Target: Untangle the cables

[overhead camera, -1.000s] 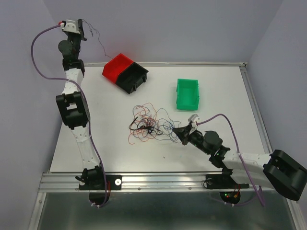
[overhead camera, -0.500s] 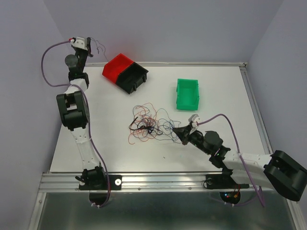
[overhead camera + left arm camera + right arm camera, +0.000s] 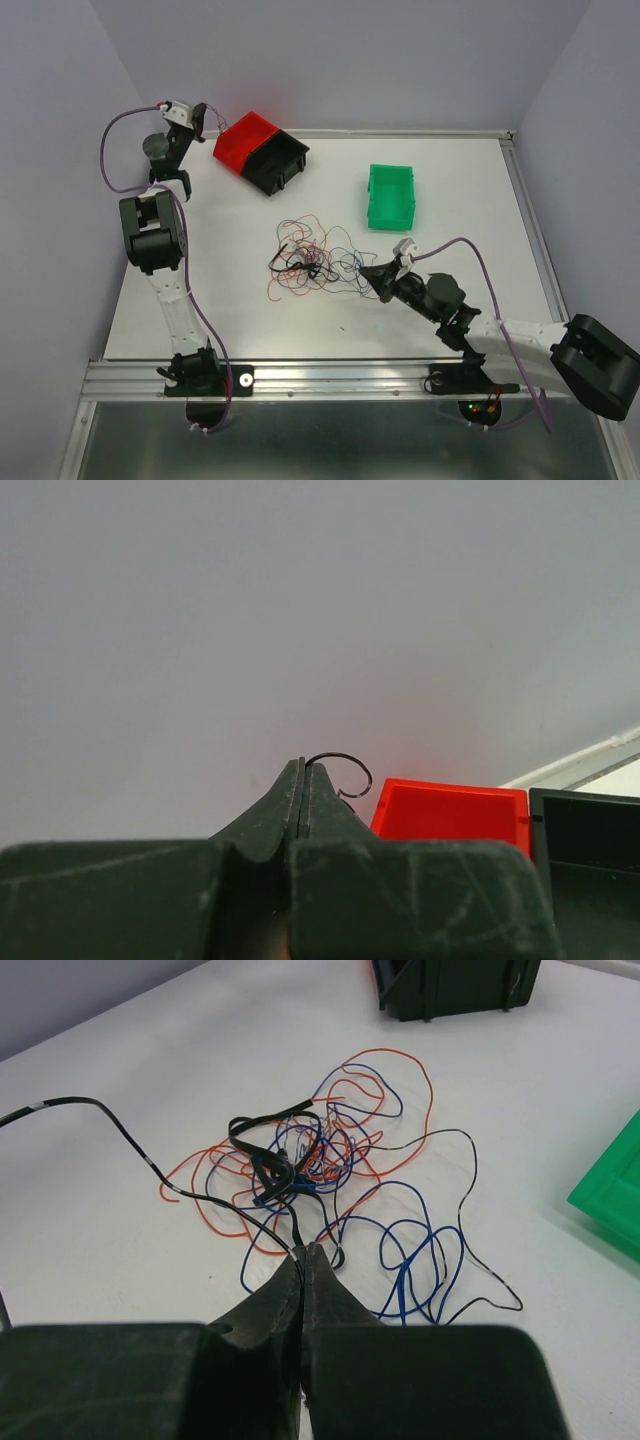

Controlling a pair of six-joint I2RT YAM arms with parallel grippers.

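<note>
Cables point(image 3: 310, 264) sprawl left to right at mid-table. The right gripper point(image 3: 303, 1251) pinches their edge. The raised left gripper point(image 3: 303, 768) clamps a black strand point(image 3: 368, 774) (curling rightward) beside the red bin point(image 3: 243, 138), its contents unclear.

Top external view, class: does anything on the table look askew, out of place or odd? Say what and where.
The red bin and black bin, at the far left, sit diagonal to the edges of the table, while the green bin sits nearly square. The cables lie in a tangled heap mid-table.
</note>
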